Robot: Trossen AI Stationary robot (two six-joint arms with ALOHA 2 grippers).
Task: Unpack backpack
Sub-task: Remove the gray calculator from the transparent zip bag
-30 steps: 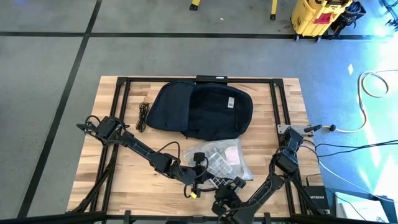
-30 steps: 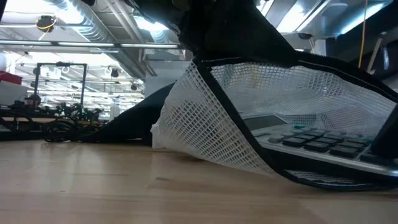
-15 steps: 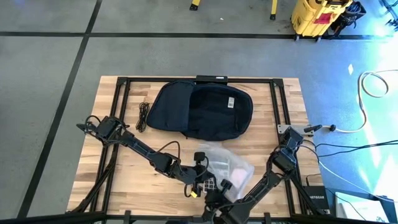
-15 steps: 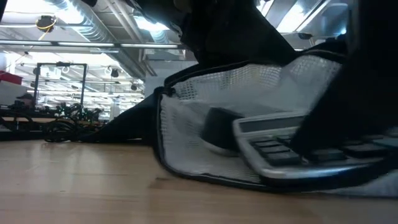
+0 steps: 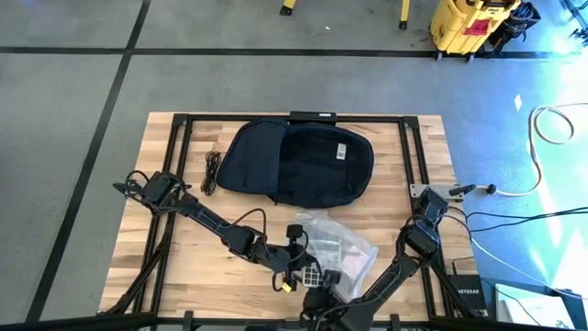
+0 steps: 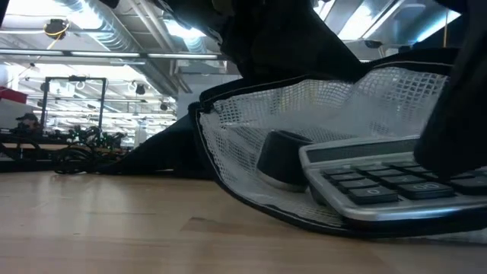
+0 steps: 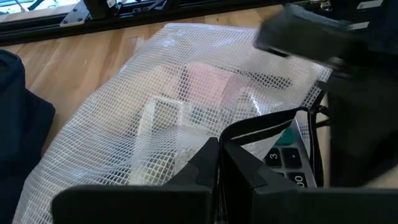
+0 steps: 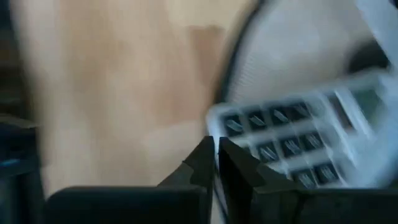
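Observation:
The dark backpack (image 5: pixel 299 164) lies open at the table's far middle. Nearer lies a white mesh pouch (image 5: pixel 338 244) with a black-trimmed mouth. A grey calculator (image 6: pixel 380 183) sticks out of that mouth toward the near edge, and a dark rounded thing (image 6: pixel 280 156) lies behind it inside. My left gripper (image 7: pixel 219 155) is shut on the pouch's mouth. My right gripper (image 8: pixel 216 152) is shut, its tips by a corner of the calculator (image 8: pixel 286 146). It shows as a dark mass (image 6: pixel 456 114) in the low view. My left gripper pinches the upper black-trimmed edge of the pouch's mouth (image 7: pixel 252 132) between its two fingers. It comes slanting down from the table's left. That edge is held up off the table (image 6: pixel 304 76), so the mouth gapes, while the pouch's lower side lies on the wood. My right gripper's tips stand at the calculator's corner (image 8: pixel 214 118). The blur hides whether they touch it.
A coiled black cord (image 5: pixel 212 172) lies left of the backpack. Black frame rails (image 5: pixel 175 184) run along the table's left, right and far sides. Bare wood (image 6: pixel 114 221) lies at the near left.
My right gripper has moved toward the near-left and rolled about its axis. The mesh that hung slanting over the calculator has drawn back. The pouch's mouth now gapes toward the near edge, and the calculator has slid partly out of it.

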